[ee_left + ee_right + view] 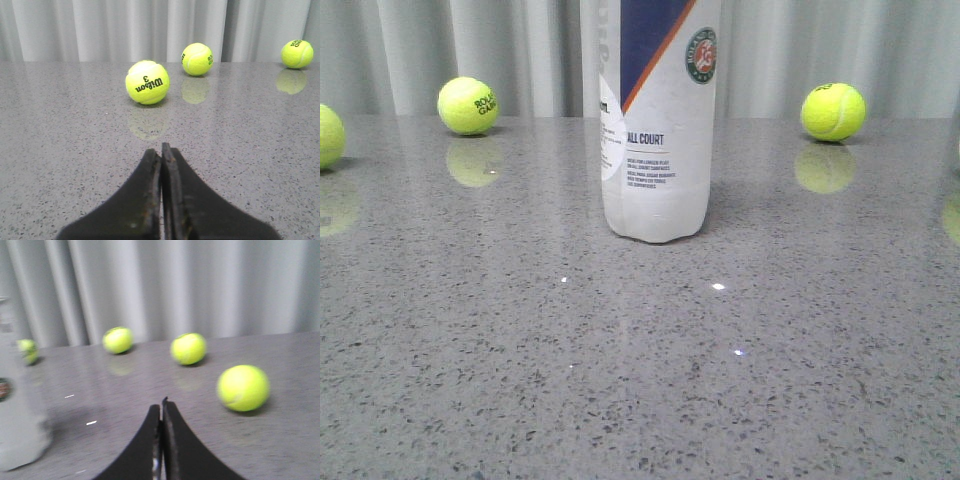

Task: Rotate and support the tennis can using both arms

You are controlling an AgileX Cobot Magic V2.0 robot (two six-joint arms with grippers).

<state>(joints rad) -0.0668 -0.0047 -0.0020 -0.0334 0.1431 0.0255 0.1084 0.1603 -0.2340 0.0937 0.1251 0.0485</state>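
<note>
The tennis can (655, 120) stands upright on the grey speckled table in the front view, white with a navy section, orange stripe, round emblem and "ALL COURT" text; its top is cut off by the frame. It also shows blurred at the edge of the right wrist view (17, 410). Neither arm shows in the front view. My left gripper (161, 150) is shut and empty, low over the table, facing tennis balls; the can is out of its view. My right gripper (161, 405) is shut and empty, apart from the can.
Tennis balls lie on the table: at back left (468, 105), back right (833, 111) and the left edge (328, 135). A Wilson ball (147, 82) lies ahead of the left gripper, a ball (243, 387) near the right gripper. Grey curtain behind.
</note>
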